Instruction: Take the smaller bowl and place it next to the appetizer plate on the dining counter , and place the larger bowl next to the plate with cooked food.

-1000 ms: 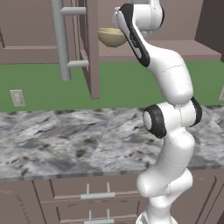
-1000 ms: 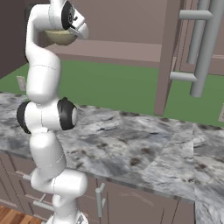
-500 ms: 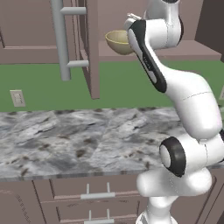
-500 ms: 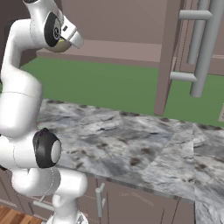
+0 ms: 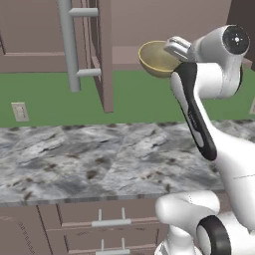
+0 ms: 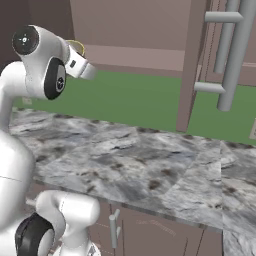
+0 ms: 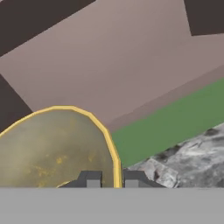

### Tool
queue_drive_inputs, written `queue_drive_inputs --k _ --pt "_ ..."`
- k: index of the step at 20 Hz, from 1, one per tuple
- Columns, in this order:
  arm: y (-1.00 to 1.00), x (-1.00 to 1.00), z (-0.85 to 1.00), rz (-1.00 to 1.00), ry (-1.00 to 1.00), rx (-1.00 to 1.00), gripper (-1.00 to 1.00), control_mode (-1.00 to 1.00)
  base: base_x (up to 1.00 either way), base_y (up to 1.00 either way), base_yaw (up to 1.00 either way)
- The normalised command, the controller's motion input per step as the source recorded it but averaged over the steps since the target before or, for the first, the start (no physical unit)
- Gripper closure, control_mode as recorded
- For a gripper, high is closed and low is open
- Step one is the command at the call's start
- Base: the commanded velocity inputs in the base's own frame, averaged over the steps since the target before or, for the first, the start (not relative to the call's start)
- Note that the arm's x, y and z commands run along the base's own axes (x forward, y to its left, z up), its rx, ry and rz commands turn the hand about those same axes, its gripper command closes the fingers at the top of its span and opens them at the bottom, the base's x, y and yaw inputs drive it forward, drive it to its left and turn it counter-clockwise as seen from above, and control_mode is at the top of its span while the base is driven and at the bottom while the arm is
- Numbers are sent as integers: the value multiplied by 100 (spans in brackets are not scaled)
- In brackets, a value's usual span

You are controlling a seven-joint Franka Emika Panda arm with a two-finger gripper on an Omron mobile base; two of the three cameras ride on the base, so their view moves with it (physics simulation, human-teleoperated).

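The smaller bowl [image 5: 157,59] is olive-tan with a yellowish inside, and it is held high in the air in front of the wall cabinets. My gripper [image 5: 174,50] is shut on its rim, at the bowl's right side in the left base view. In the hand view the bowl [image 7: 52,148] lies at lower left, and the gripper [image 7: 113,178] pinches its yellow rim between the two fingertips [image 7: 89,178]. From the right base view only a sliver of the bowl [image 6: 76,47] shows behind the hand [image 6: 82,67]. The larger bowl, both plates and the dining counter are out of view.
A grey marbled counter [image 5: 99,159] with brown drawers [image 5: 109,224] runs below the arm. A green wall with an outlet [image 5: 20,112] stands behind it. Brown wall cabinets hang above, one with its door edge [image 5: 104,55] and a long grey handle [image 5: 69,45] sticking out.
The arm has swung to the right and its elbow has dropped. The smaller bowl went with the hand, rightward and slightly lower, still gripped.
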Motion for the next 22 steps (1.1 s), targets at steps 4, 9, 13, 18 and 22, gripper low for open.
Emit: queue_drive_inputs --k 4,9,13,18,22 --pt "-24 -100 18 3 -7 0 100 -100 0 0 0" --pt "-2 -80 0 5 -1 0 100 100 -20 0 2" --pt "0 0 0 0 0 0 100 100 -100 9 7" --pt "0 0 0 0 0 0 100 100 -100 18 2" --pt "0 0 0 0 0 0 100 100 -100 26 0"
